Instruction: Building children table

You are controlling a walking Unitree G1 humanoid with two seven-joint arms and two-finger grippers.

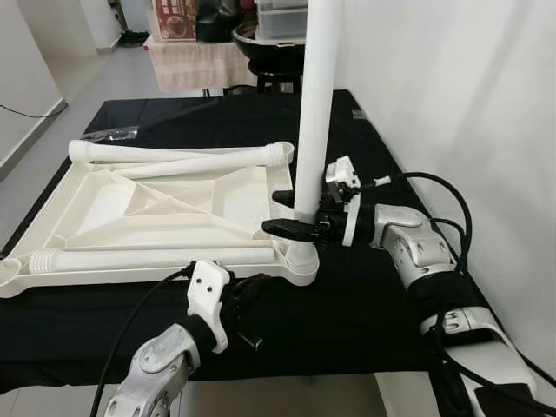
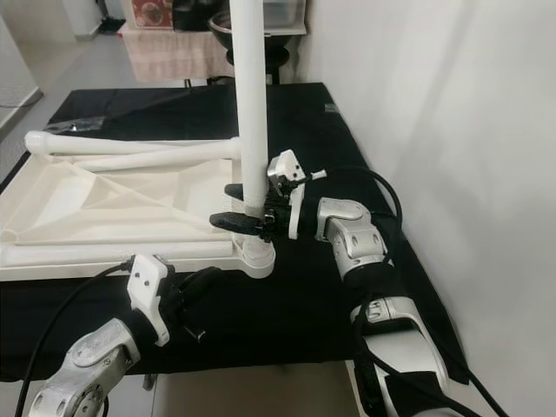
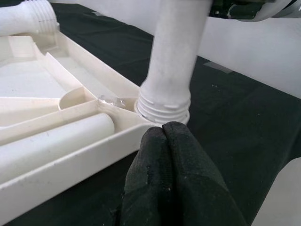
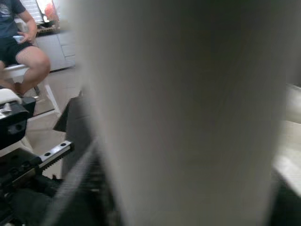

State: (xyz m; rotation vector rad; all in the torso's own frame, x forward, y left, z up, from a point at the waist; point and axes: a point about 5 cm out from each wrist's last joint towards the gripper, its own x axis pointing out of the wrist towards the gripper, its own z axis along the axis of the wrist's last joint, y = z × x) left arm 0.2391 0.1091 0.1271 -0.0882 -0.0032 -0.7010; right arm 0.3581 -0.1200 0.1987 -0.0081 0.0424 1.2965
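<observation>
A white plastic tabletop lies upside down on a black cloth. One white leg stands upright in the tabletop's near right corner socket. My right gripper is shut on this leg just above the socket, one black finger on each side. The leg's threaded base sits in the socket. My left gripper is shut and empty, its tips in the air just short of the tabletop's edge near that corner. Loose legs lie on the tabletop: two at the far side, one along the near edge.
A white wall runs close along the right. A crumpled plastic bag lies on the cloth behind the tabletop. Further back stands a cloth-covered table with a black pot. A seated person is across the room.
</observation>
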